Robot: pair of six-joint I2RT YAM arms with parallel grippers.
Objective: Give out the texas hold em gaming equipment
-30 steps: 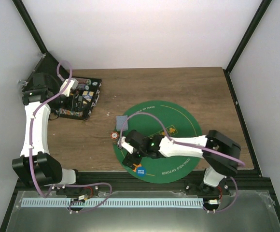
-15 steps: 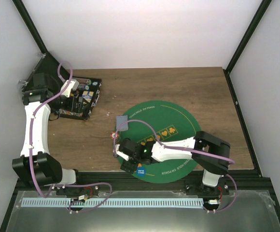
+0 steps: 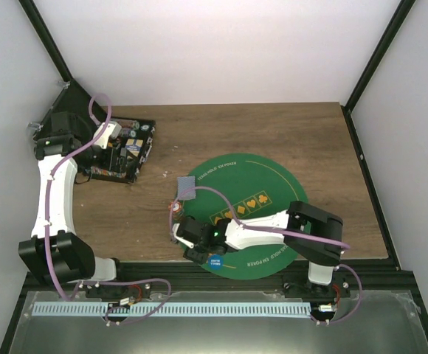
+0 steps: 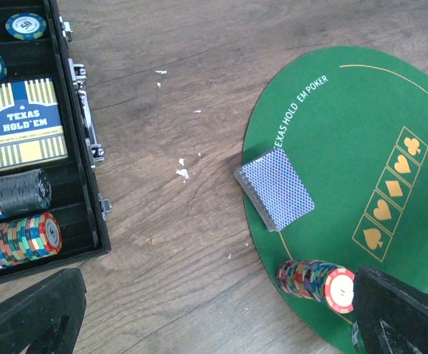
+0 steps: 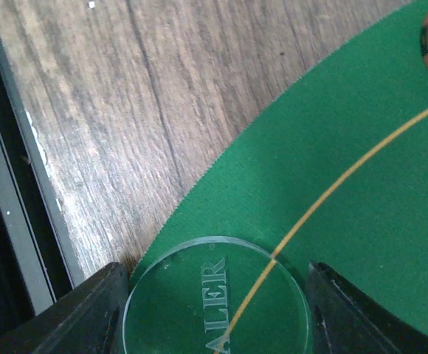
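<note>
Right gripper (image 5: 215, 313) has lowered at the near edge of the green mat (image 3: 273, 184) since a second ago. Its jaws have narrowed onto the clear dealer disc (image 5: 214, 284) lying there. Left gripper (image 4: 214, 321) unchanged: jaws wide apart above the far-left case (image 4: 88, 147).

The tabletop (image 5: 125, 110) is matt brown wood with a rough-looking grain. The round green mat (image 5: 332, 133) is matt woven cloth with a finely serrated edge. The clear disc (image 5: 214, 302) is smooth, glossy plastic. The black case (image 4: 99, 221) carries shiny metal latches (image 4: 88, 125).
</note>
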